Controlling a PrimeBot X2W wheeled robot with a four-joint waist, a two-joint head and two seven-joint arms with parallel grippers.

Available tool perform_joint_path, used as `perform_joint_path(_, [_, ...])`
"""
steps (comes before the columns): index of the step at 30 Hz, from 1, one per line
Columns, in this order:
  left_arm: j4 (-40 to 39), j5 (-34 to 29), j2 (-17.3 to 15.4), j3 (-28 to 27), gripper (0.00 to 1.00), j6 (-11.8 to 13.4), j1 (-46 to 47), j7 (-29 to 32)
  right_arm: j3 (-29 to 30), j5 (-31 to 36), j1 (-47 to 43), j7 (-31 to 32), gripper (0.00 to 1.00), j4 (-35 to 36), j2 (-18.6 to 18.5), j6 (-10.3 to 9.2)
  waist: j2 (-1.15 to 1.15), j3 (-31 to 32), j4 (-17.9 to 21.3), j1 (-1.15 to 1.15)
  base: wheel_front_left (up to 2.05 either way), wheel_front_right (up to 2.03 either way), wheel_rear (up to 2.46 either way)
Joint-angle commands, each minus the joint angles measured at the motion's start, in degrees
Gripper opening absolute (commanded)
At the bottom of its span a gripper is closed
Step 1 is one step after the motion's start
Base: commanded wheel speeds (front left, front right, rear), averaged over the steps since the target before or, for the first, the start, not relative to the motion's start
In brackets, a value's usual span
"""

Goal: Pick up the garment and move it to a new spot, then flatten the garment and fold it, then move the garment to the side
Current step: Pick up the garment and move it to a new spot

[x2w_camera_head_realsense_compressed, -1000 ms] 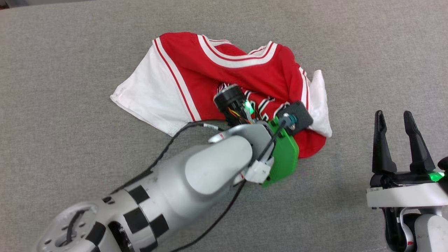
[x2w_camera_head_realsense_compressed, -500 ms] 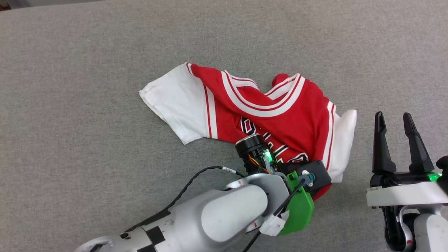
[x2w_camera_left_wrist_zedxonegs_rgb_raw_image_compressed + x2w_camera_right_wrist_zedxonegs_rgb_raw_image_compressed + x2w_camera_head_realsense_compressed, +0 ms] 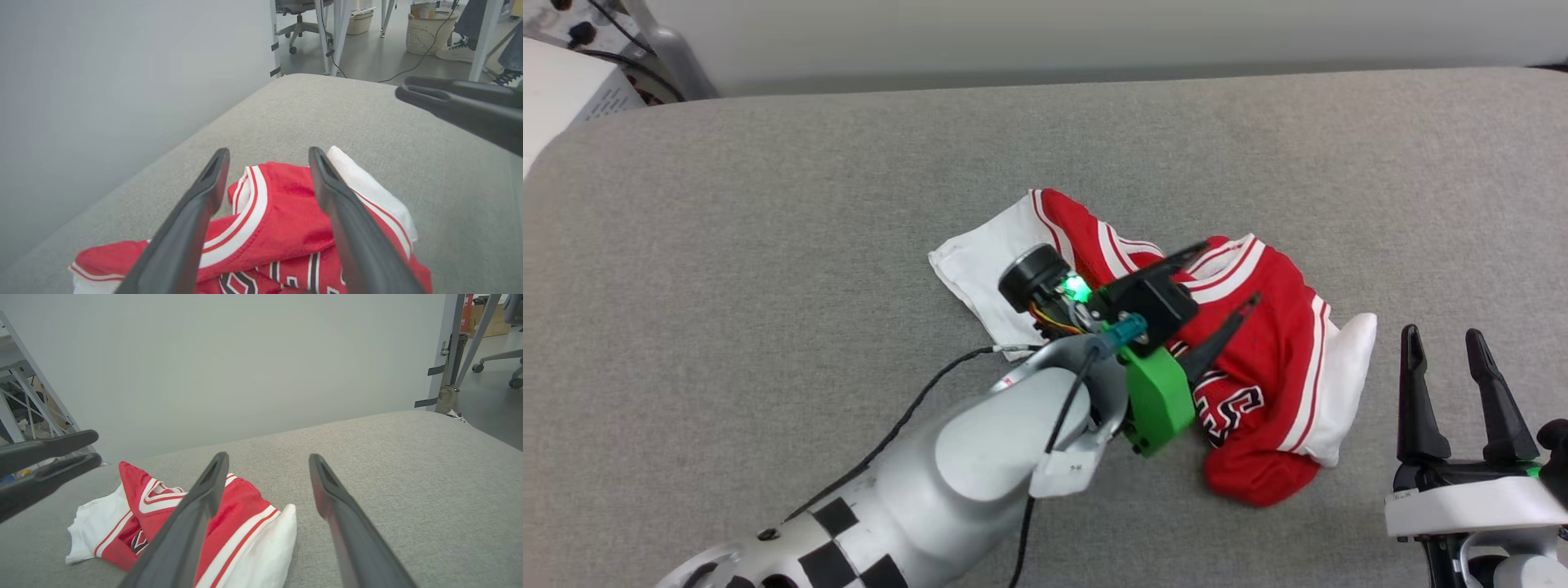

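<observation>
Head view: the left gripper (image 3: 1229, 273) hangs just above the red Bulls jersey (image 3: 1282, 335) with its two dark fingers spread and nothing between them. Half a second earlier the same wrist was pressed low into the cloth. The jersey lies bunched on the grey padded surface (image 3: 768, 245), right of centre, with one white sleeve poking out on each side. The camera has tipped up too, so part of the jersey's shift in the picture is not its own. The right gripper (image 3: 1441, 335) stands near the jersey at lower right, parted and empty.

Left wrist view: the left gripper (image 3: 268, 153) looks down over the jersey (image 3: 286, 212) at its striped collar, and no fabric is caught between the fingers.

Right wrist view: the right gripper (image 3: 268, 457) is splayed and holds nothing, with the crumpled jersey (image 3: 245, 502) just beyond it and the left gripper (image 3: 96, 447) reaching in from the left edge.

The release suggests the move to a new spot is finished. Flattening looks next, and the heap needs pulling out by its sleeves or hem.
</observation>
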State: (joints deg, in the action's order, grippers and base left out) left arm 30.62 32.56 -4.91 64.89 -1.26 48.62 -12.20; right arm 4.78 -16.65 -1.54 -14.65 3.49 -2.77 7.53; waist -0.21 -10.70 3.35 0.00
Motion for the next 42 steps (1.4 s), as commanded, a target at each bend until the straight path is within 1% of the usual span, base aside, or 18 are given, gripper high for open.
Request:
perform_joint_path(1, [-0.4,0.9,-1.4,-1.4,1.00,1.5,-0.9,-1.0,0.1,0.4,-0.9,-0.3,1.00,-0.1,-0.1,-0.04,0.21,3.1,-3.0,0.00,0.00,0.00,0.00])
perform_joint_path(7, [-4.2,0.2,-6.2,-8.9,1.00,8.5,-4.7,-2.7,0.6,0.8,-2.3,-0.3,1.00,0.2,-0.1,-0.04,0.21,4.9,-4.5,0.00,0.00,0.00,0.00])
perform_joint_path(10, [-9.2,-1.9,-8.8,-14.5,1.00,11.8,-8.2,-2.8,0.7,1.1,-2.5,-0.3,1.00,0.6,-0.1,-0.04,0.21,5.4,-5.2,0.00,0.00,0.00,0.00])
perform_joint_path(13, [-13.4,-3.9,-10.8,-19.8,1.00,14.1,-13.1,-2.8,0.7,1.7,-2.8,-0.3,1.00,0.9,-0.1,-0.04,0.21,5.9,-5.6,0.00,0.00,0.00,0.00])
perform_joint_path(17, [-17.2,-5.7,-12.6,-26.2,1.00,15.6,-20.4,-2.8,0.9,2.2,-3.0,-0.3,1.00,1.3,-0.1,-0.04,0.21,6.6,-5.9,0.00,0.00,0.00,0.00])
perform_joint_path(22, [-19.5,-7.5,-13.0,-33.3,1.00,16.1,-28.5,-2.8,0.9,2.6,-3.4,-0.3,1.00,1.6,-0.1,-0.04,0.21,7.5,-6.2,0.00,0.00,0.00,0.00])
perform_joint_path(28, [-21.9,-10.8,-11.4,-40.5,1.00,15.1,-36.6,-2.8,0.2,3.3,-4.5,-0.3,1.00,1.7,-0.1,-0.04,0.21,8.6,-6.5,0.00,0.00,0.00,0.00])
perform_joint_path(31, [-22.8,-12.9,-10.0,-43.1,1.00,14.0,-40.0,-2.8,-0.1,3.5,-4.9,-0.3,1.00,1.6,-0.1,-0.04,0.21,9.1,-6.7,0.00,0.00,0.00,0.00])
perform_joint_path(36, [-23.0,-15.9,-7.4,-45.9,1.00,11.9,-43.9,-2.8,-0.9,3.7,-5.6,-0.3,1.00,1.0,-0.1,-0.04,0.21,9.9,-6.8,0.00,0.00,0.00,0.00])
perform_joint_path(38, [-23.2,-17.6,-5.7,-47.4,1.00,10.4,-45.7,-2.8,-1.2,3.7,-6.2,-0.3,1.00,0.4,-0.1,-0.04,0.21,10.3,-6.9,0.00,0.00,0.00,0.00])
perform_joint_path(42, [-23.3,-19.5,-4.0,-49.4,1.00,8.1,-47.4,-2.8,-1.3,3.6,-6.9,-0.3,1.00,-0.2,-0.1,-0.04,0.21,10.7,-7.0,0.00,0.00,0.00,0.00])
